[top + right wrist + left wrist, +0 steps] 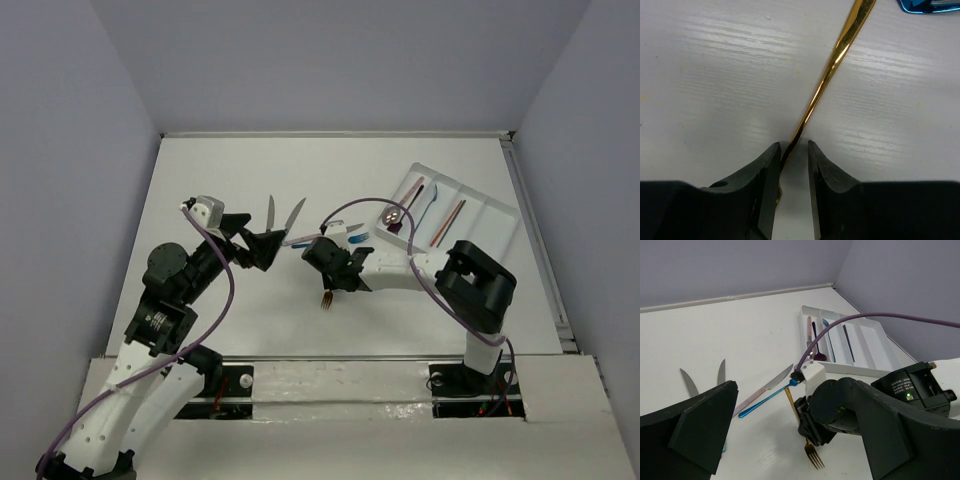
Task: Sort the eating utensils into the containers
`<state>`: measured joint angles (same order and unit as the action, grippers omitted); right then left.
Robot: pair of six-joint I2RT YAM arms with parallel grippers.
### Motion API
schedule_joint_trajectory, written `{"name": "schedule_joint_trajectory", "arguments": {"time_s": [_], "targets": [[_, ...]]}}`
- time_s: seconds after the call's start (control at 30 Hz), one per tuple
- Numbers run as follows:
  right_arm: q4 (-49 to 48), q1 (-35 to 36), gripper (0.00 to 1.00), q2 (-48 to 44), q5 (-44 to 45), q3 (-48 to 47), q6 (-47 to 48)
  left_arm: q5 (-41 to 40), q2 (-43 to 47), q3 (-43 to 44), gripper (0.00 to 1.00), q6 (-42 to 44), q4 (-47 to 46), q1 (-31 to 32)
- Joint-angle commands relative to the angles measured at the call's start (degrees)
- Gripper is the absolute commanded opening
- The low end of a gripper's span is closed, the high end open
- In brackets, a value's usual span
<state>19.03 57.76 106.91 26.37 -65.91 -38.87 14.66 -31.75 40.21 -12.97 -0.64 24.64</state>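
Observation:
A gold fork (327, 298) lies on the white table, tines toward the near edge; it also shows in the left wrist view (812, 455) and the right wrist view (840, 47). My right gripper (336, 274) is down over it, its jaws (793, 146) a narrow gap apart, straddling the handle, which touches the left finger. My left gripper (262, 245) is wide open and empty (790, 405), hovering left of the fork. The white divided tray (490, 215) at the back right holds a pinkish-handled spoon (400, 205), a blue piece (432, 205) and a red piece (452, 220).
Two silver knives (270, 212) (294, 215) lie behind the left gripper. A blue utensil (765, 400) and a pink-handled knife (762, 390) lie just beyond the fork. A purple cable (880, 317) arcs over the right wrist. Grey walls enclose the table.

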Motion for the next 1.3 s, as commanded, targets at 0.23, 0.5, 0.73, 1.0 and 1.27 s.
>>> {"name": "schedule_joint_trajectory", "arguments": {"time_s": [0.23, 0.5, 0.73, 1.0, 1.27], "targets": [[1.89, -0.28, 0.15, -3.28, 1.67, 5.26, -6.12, 1.34, -0.07, 1.19, 0.99, -0.48, -3.57, -0.39], [4.44, -0.28, 0.00, -10.05, 2.19, 9.57, -7.97, 1.34, -0.33, 1.10, 0.99, -0.56, -3.57, -0.39], [7.60, -0.28, 0.00, -19.27, 3.95, 8.26, -4.91, 1.17, -0.25, 1.10, 0.99, -0.48, -3.57, -0.39], [-0.97, -15.96, 0.00, -29.55, 1.50, 10.18, 3.18, 1.34, 0.02, 1.19, 0.99, -0.48, -3.57, -0.39], [-11.19, -37.17, 0.00, -26.50, -4.74, 7.82, 8.20, 1.08, 0.11, 1.19, 0.99, -0.39, -3.40, -0.39]]}}
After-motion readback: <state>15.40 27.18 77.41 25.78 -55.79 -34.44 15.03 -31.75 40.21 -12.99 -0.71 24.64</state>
